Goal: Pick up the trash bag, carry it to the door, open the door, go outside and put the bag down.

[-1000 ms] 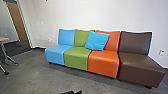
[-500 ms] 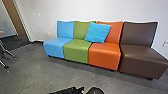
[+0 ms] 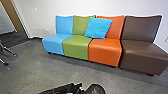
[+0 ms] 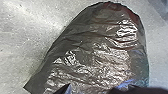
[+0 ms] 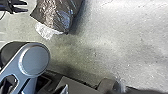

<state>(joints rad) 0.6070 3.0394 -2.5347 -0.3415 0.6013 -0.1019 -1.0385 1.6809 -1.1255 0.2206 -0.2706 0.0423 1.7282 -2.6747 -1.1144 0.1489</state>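
My left gripper [image 3: 81, 88] spread wide, just beside the trash bag [image 3: 96, 89], on the floor [image 3: 57, 71] at twelve o'clock, right gripper [image 5: 85, 87], I could not tell its state.

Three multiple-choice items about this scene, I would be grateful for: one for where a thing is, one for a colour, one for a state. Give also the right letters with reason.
1. Where is the cushion?
A) flat on the blue seat
B) leaning across the green backrest and the orange backrest
C) against the brown backrest

2. What colour is the seat at the head view's right end?
A) brown
B) white
C) red

3. How is the left gripper?
A) fully shut
B) gripping the cushion
C) open

1: B, the tilted cushion overlaps both backrests.
2: A, its back and its base are both brown.
3: C, the right wrist view shows its two fingers apart, with floor visible between them and the trash bag.
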